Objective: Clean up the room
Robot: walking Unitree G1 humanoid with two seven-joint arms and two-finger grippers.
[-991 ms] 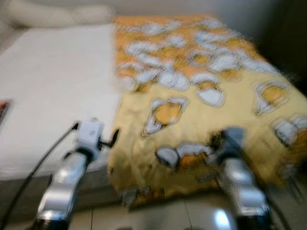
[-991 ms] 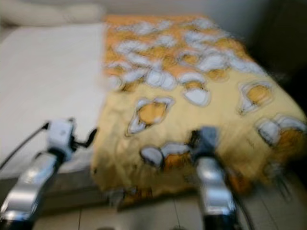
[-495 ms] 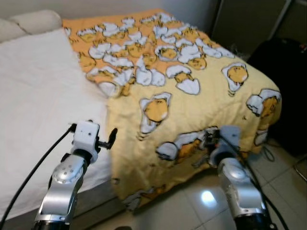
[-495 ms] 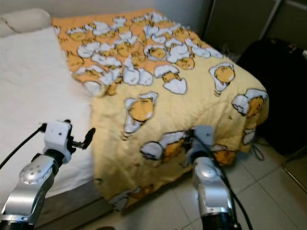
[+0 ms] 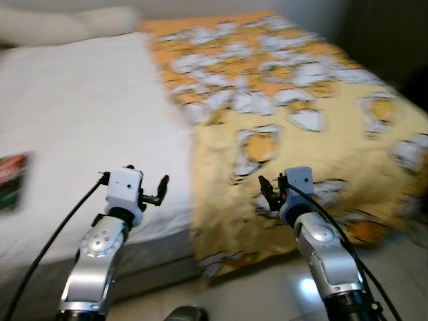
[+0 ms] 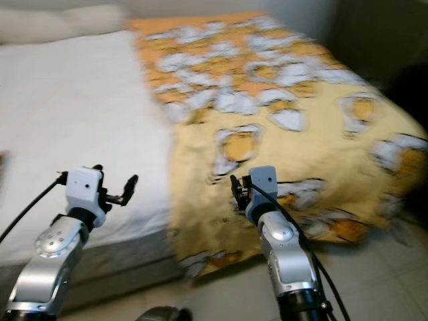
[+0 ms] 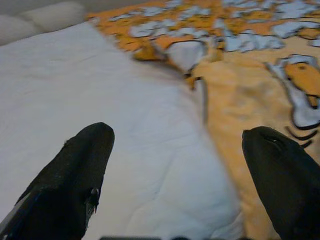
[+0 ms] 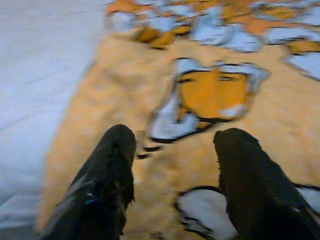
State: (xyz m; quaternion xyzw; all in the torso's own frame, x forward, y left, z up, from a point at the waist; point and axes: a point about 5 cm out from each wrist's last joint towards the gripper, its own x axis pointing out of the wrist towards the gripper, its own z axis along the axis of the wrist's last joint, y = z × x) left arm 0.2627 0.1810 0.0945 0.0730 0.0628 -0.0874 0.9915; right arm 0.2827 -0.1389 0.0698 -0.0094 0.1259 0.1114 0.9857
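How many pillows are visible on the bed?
2: two cream pillows end to end at the head of the white mattress, beside the yellow cartoon-print blanket. Blur and the frame edge may hide others.

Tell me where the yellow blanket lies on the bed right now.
The yellow blanket covers the bed's right half in the eye views, beside the bare white mattress, its edge hanging toward the floor near the right gripper.

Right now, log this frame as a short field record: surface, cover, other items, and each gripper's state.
surface: bed with white sheet
cover: yellow patterned blanket over the robot's right side of the bed, hanging off the foot edge
other item: flat dark object on the sheet, far left, blurred
left gripper: open, over the sheet
right gripper: open, over the blanket
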